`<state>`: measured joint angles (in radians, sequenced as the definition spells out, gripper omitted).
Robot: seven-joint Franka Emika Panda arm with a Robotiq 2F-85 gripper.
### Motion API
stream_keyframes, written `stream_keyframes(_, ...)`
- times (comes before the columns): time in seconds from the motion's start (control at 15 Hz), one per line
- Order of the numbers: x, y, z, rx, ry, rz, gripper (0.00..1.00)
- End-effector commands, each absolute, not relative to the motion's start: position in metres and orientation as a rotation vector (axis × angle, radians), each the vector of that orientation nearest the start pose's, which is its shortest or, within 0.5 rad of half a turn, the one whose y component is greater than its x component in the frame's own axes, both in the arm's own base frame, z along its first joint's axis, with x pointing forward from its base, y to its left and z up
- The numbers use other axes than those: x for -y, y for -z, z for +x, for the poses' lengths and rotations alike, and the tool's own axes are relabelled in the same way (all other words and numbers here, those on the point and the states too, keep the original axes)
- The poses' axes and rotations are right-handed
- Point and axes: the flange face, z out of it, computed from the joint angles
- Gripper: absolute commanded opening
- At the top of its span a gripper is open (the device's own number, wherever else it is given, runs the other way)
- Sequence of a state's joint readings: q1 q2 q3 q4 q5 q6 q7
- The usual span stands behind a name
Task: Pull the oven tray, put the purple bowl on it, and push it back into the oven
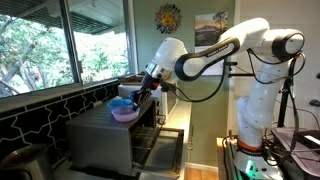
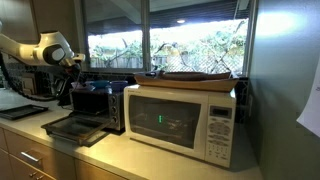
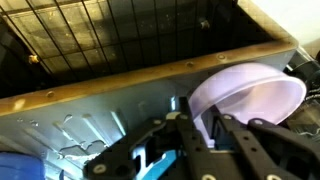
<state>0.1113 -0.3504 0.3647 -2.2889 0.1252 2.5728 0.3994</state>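
My gripper (image 3: 205,128) is closing on the rim of the purple bowl (image 3: 255,92), one finger inside and one outside. The bowl looks slightly tilted at the front edge of the oven's top. In an exterior view the purple bowl (image 1: 126,114) sits under my gripper (image 1: 140,95) on the grey oven (image 1: 100,140). The oven tray (image 3: 100,30), dark with thin bars, shows below the oven's front edge, and it lies pulled out over the open door (image 1: 160,150). The oven (image 2: 100,103) and my gripper (image 2: 75,63) are small in an exterior view.
A blue bowl (image 1: 120,103) stands just behind the purple one on the oven top; it also shows in the wrist view (image 3: 20,168). A white microwave (image 2: 180,122) stands beside the oven. Windows (image 1: 60,40) run along the counter's back.
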Motion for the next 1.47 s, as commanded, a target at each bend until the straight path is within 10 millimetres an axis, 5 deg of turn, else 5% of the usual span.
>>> stream_keyframes(0.0,-0.242,-0.553,0.436,-0.007,0.826,-2.796,0.00)
stream_keyframes(0.33,-0.227,-0.572,0.431,-0.011,0.828,-2.786,0.01)
stream_keyframes(0.87,-0.173,-0.592,0.394,0.151,0.674,-2.782,0.01)
stream_keyframes(1.13,-0.144,-0.586,0.378,0.236,0.579,-2.764,0.01)
stream_keyframes(1.4,-0.128,-0.557,0.366,0.256,0.497,-2.817,0.01)
